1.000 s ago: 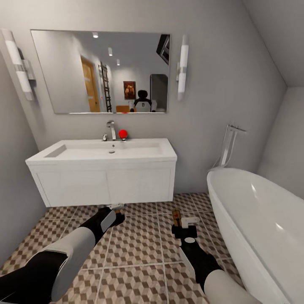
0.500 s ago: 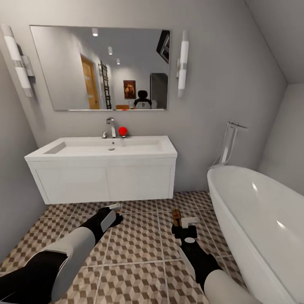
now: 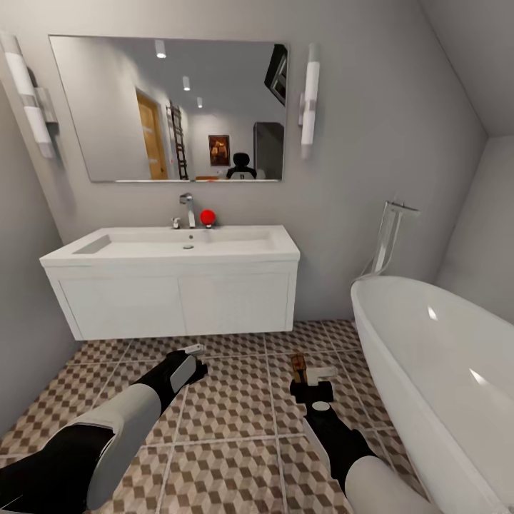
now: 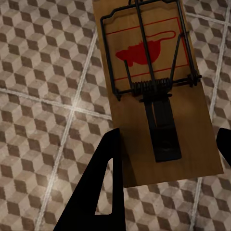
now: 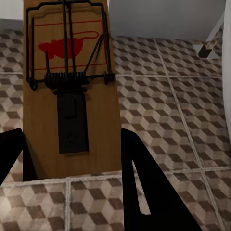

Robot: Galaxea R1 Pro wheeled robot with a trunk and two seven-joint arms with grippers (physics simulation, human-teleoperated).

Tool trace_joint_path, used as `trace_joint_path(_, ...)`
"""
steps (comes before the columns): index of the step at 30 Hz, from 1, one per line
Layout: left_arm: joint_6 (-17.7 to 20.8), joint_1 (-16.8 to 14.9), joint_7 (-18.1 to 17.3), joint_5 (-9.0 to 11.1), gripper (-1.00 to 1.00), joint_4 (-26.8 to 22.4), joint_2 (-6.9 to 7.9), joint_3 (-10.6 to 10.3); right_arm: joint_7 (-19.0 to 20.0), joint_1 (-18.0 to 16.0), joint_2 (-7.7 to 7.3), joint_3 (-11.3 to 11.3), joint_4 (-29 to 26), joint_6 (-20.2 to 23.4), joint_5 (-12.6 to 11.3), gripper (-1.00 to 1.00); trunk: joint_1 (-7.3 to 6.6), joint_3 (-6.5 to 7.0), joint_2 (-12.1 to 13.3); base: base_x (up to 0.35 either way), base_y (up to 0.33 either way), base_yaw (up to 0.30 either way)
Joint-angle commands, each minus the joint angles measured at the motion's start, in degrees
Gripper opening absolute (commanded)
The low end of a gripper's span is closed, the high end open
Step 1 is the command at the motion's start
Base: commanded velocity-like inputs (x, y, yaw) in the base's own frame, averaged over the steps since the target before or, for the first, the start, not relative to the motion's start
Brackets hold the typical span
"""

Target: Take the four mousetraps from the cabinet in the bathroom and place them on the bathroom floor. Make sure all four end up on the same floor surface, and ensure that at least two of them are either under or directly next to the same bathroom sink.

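Note:
Two mousetraps show, each a tan board with a dark wire spring and a red mouse print. My left gripper (image 3: pixel 194 354) is shut on one mousetrap (image 4: pixel 154 91) at its rear end, its black fingers (image 4: pixel 107 183) on both long edges, above the bathroom floor (image 3: pixel 235 407). My right gripper (image 3: pixel 308 373) is shut the same way on the other mousetrap (image 5: pixel 72 91), which appears as a small brown board in the head view. Both hover over the tiles in front of the white wall-hung bathroom sink (image 3: pixel 171 293). The cabinet is out of view.
A white oval bathtub (image 3: pixel 435 371) with a chrome floor tap (image 3: pixel 389 239) fills the right side. The sink carries a chrome faucet (image 3: pixel 188 210) and a red ball (image 3: pixel 208 217), under a wide mirror (image 3: pixel 168 107). A grey wall closes the left.
The whole picture has shifted slightly, with mirror and sink sitting higher, so the camera moved. Both grippers keep their traps in nearly the same place.

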Motion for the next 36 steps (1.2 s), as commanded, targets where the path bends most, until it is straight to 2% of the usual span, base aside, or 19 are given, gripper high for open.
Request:
trace_joint_path(1, 0.26, -0.02, 0.43, 0.57, -1.0, -0.13, 0.03, -0.5, -0.64, -0.03, -0.03, 0.33, -0.05, 0.33, 0.16, -1.0, 0.22, -0.24, -0.44, 0.0, 0.0, 0.0)
trace_joint_path(36, 0.26, -0.02, 0.43, 0.61, -1.0, -0.17, 0.03, -0.36, -0.55, -0.03, -0.03, 0.33, -0.05, 0.33, -0.11, -1.0, 7.9, -6.53, -14.48, 0.0, 0.0, 0.0)
